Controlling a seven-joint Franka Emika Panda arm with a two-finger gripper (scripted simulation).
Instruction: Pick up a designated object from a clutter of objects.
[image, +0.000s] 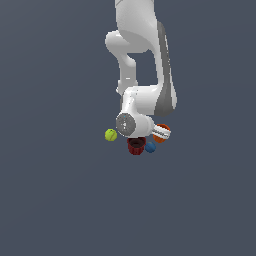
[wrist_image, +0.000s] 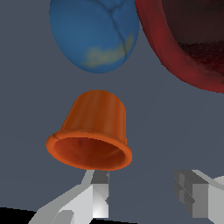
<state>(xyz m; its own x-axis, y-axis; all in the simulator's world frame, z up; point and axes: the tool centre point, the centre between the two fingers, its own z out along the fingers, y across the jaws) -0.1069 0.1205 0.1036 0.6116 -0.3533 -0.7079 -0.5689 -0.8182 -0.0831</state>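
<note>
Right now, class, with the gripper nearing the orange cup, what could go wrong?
1. The open gripper sits off to one side of the orange cup; one finger is at its rim and may knock it away.
2. The blue ball and dark red cup lie close beyond, so a pushed cup could disturb them.

The white Panda arm (image: 145, 60) reaches down from twelve o'clock in the exterior view, wrist folded low. Its gripper (wrist_image: 142, 192) shows two pale fingers (wrist_image: 99, 192) spread apart, nothing between them.
</note>
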